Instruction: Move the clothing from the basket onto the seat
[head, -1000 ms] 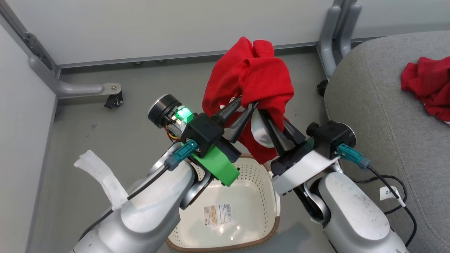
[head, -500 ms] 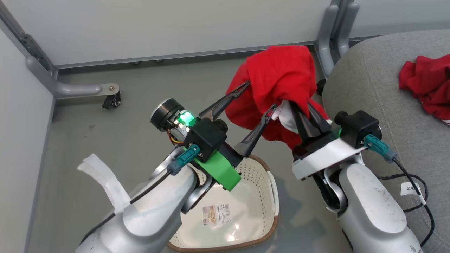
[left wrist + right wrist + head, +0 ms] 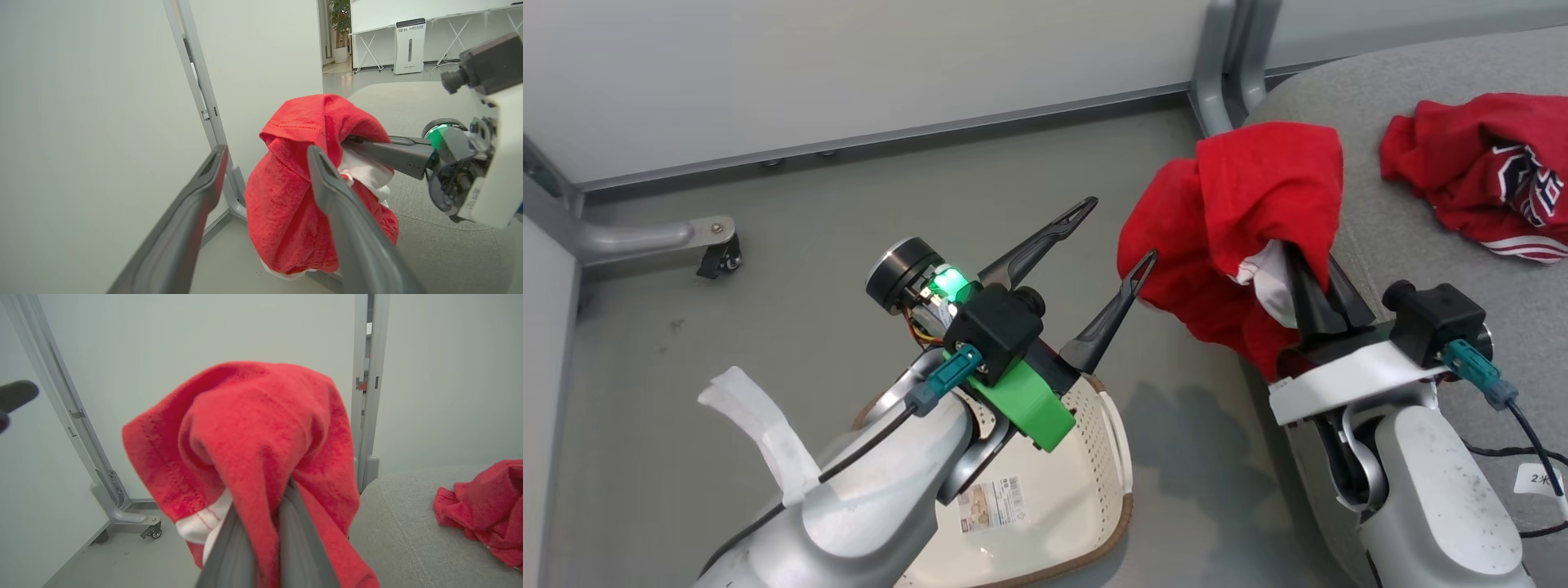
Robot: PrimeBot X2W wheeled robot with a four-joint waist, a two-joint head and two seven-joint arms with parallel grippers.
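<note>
1. Floor [image 3: 849, 204]: grey, bounded at the rear by a pale partition wall [image 3: 849, 65]. The basket stands on it and the left arm reaches over it.
2. Seat [image 3: 1388, 237]: light-grey cushion at the right. Bare fabric lies between the two pieces of clothing.
3. Red garment [image 3: 1241, 212]: draped over the tips of the right fingers and hanging down around them, with white lining showing just beside the tips. It hangs at the seat's left edge, partly over the floor (whether it touches the cushion cannot be told).
4. Jersey [image 3: 1470, 163]: crumpled on the seat, lettering up, well apart from the held garment.
5. Basket [image 3: 1086, 482]: on the floor beneath the left forearm, with a printed label on its inner bottom.
6. Partition post [image 3: 1217, 73]: upright just behind the seat's corner, beyond the held garment.
7. Right fingers [image 3: 1315, 298]: pressed together, pinching the red garment.
8. Left fingers [image 3: 1037, 243]: spread wide with nothing between them. The nearer tip lies just beside the garment's left edge (contact cannot be told).
9. Caster foot [image 3: 721, 255]: at the far left, well clear of both arms.
</note>
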